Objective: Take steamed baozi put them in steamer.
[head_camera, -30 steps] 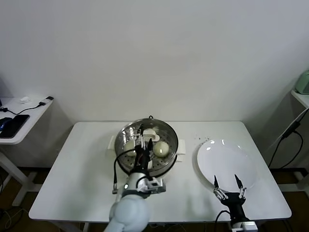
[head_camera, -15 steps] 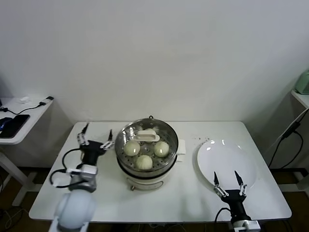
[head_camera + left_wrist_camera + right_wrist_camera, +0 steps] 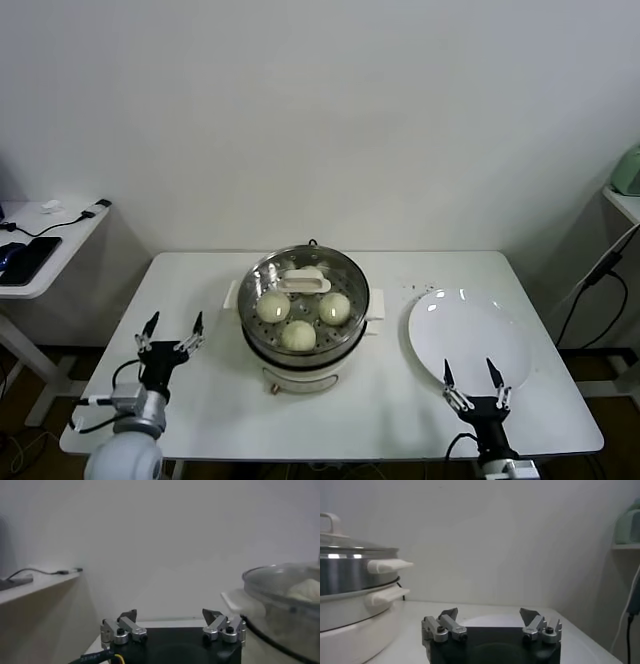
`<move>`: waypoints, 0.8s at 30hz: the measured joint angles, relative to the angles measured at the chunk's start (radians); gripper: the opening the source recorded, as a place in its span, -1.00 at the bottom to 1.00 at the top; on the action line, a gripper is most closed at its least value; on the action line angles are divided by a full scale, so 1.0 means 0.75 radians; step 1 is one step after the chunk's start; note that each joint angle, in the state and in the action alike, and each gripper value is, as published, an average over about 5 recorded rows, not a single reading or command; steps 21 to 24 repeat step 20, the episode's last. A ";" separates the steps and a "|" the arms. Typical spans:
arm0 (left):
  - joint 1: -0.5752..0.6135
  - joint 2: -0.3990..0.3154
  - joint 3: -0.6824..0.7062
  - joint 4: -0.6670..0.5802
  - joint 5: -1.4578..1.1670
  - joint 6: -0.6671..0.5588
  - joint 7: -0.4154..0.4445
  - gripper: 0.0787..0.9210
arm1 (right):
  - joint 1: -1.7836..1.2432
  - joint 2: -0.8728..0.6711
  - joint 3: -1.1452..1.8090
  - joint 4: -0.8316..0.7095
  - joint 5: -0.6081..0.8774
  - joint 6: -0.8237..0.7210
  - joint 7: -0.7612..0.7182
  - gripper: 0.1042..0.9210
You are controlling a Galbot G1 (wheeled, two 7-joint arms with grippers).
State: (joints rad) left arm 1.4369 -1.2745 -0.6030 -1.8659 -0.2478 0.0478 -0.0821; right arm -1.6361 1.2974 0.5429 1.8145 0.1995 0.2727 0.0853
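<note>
The left claw [image 3: 171,332] is spread wide with nothing in it, well above the table [image 3: 200,390], off to the left of the pot [image 3: 306,345]. The right claw [image 3: 473,384] is spread wide too (nothing in it either), at the near edge of the white plate [image 3: 470,325]. Four buns [image 3: 298,335] sit inside the pot; a white handle [image 3: 303,284] lies above them.

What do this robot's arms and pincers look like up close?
Each arm is pale grey, and the left ends in a rounded joint. The left gripper and right gripper match: a black body carrying two silvery metal fingers with dark pointed tips and small black screws. Thin black cables loop beside the left wrist, one with a yellow strand.
</note>
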 measured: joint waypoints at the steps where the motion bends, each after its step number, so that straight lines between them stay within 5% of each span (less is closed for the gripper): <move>1: 0.005 0.001 0.001 0.014 -0.007 -0.021 0.001 0.77 | -0.001 0.000 0.000 -0.001 0.002 0.001 0.000 0.76; 24: 0.066 0.014 0.023 0.136 -0.048 -0.214 0.023 0.77 | -0.003 0.001 -0.005 -0.010 0.027 0.009 -0.007 0.76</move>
